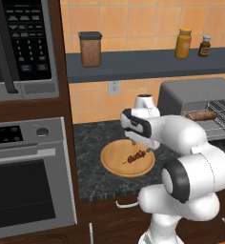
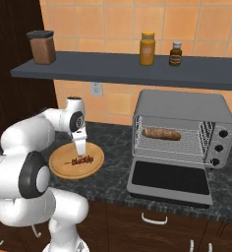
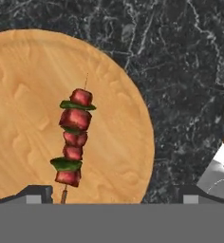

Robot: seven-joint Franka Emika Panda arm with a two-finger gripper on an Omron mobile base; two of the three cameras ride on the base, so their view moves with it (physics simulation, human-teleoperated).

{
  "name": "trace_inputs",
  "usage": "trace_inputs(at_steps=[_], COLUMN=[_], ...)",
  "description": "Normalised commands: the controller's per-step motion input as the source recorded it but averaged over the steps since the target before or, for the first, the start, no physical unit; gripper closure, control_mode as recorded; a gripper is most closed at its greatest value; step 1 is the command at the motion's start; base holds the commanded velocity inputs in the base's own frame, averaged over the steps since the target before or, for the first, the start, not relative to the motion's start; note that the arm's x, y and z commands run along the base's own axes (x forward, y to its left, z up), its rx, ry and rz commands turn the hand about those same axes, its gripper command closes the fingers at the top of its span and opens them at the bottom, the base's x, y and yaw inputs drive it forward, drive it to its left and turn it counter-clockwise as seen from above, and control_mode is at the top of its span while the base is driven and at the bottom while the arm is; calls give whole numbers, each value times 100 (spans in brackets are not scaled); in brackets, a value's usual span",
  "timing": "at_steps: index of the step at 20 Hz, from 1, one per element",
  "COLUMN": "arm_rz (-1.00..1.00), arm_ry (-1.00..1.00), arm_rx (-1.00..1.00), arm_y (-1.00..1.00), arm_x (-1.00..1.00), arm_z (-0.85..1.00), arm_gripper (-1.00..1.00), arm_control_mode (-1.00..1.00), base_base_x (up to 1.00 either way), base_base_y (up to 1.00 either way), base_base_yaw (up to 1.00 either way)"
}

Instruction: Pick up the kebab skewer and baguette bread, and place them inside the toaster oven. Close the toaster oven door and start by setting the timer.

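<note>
The kebab skewer lies on a round wooden board, its red meat chunks and green pieces pointing away from the hand. My gripper hovers just above it, open, with nothing between the fingertips. From the base views the gripper points down over the skewer. The baguette bread rests on the wire rack inside the toaster oven. The toaster oven door lies folded down flat, fully open.
The board sits on a dark stone counter, left of the toaster oven. A shelf above carries a brown jar and two bottles. A microwave and built-in oven stand at the left.
</note>
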Motion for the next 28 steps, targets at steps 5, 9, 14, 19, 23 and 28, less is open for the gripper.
trace_inputs(at_steps=[5, 9, 14, 19, 23, 28], arm_rz=[2, 0, 0, -1, -5, -2], arm_ry=[-1, -8, -4, -7, -10, -2], arm_rx=[5, 0, 0, 0, 0, 0], arm_y=[4, 0, 0, 0, 0, -5], arm_x=[67, 34, 0, -5, -36, -12], arm_z=[-48, -51, -47, -26, 0, -6], arm_gripper=[-100, -100, -100, -100, -100, -100], arm_control_mode=[-100, -100, -100, -100, -100, -100], base_base_x=[0, 0, 0, 0, 0, 0], base_base_y=[0, 0, 0, 0, 0, 0], base_base_yaw=[0, 0, 0, 0, 0, 0])
